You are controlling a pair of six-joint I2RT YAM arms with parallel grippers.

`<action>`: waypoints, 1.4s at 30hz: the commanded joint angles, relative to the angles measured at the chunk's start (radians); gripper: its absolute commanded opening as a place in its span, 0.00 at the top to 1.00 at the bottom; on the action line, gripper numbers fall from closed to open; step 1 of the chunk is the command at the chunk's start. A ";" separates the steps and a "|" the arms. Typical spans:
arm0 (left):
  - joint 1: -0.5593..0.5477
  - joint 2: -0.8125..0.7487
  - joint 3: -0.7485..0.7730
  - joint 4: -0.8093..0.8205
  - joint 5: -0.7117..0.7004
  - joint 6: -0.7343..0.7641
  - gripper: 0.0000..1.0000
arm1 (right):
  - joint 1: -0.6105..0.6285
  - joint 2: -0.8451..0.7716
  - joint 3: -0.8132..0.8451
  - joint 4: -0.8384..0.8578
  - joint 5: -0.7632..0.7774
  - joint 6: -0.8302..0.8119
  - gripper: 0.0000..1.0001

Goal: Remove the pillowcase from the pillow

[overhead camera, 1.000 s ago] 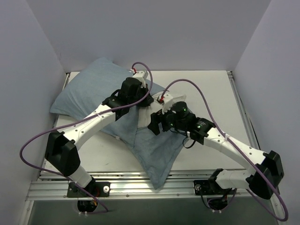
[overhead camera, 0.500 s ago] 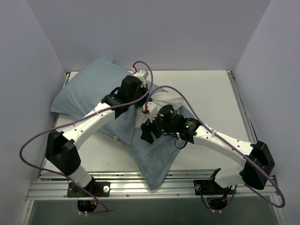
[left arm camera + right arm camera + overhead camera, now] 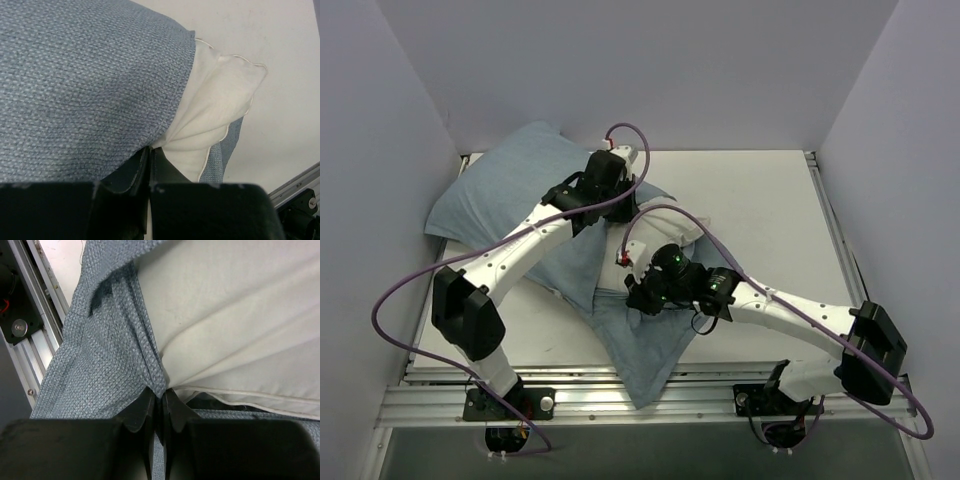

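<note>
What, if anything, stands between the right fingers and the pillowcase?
Nothing visible. The right fingers are shut directly on a bunched fold of the pillowcase, just beside the exposed white pillow.

we see a white desk [image 3: 760, 200] with a plain matte top. pale, bare walls close it in on three sides: a back wall [image 3: 640, 70], a left wall [image 3: 370, 220] and a right wall [image 3: 910, 180]. a slotted aluminium rail [image 3: 620, 402] runs along the desk's near edge. in the right wrist view we find this rail at the left, with a round silver bolt head [image 3: 19, 328] just beside it. in the left wrist view it shows at the lower right corner.
</note>
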 commanded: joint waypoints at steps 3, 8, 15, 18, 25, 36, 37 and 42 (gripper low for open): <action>0.099 0.028 0.184 0.274 -0.351 -0.029 0.98 | 0.111 -0.071 -0.035 -0.190 -0.163 0.065 1.00; 0.119 0.058 0.230 0.379 -0.495 -0.063 0.98 | 0.119 -0.158 -0.038 -0.235 -0.140 0.086 1.00; 0.119 0.178 0.387 0.383 -0.590 -0.026 0.98 | 0.122 -0.247 -0.049 -0.310 -0.132 0.124 1.00; 0.120 0.215 0.436 0.361 -0.607 -0.017 0.98 | 0.123 -0.264 -0.070 -0.322 -0.117 0.144 1.00; 0.120 0.255 0.526 0.329 -0.632 -0.054 0.98 | 0.149 -0.240 -0.101 -0.289 -0.133 0.207 1.00; 0.133 0.341 0.732 0.213 -0.632 -0.055 0.98 | 0.212 -0.310 -0.138 -0.282 -0.126 0.273 1.00; 0.131 0.336 0.718 0.208 -0.605 -0.063 0.98 | 0.212 -0.306 -0.135 -0.282 -0.103 0.278 1.00; 0.108 0.220 0.531 0.261 -0.512 -0.097 0.98 | 0.211 -0.289 -0.125 -0.224 0.051 0.287 0.99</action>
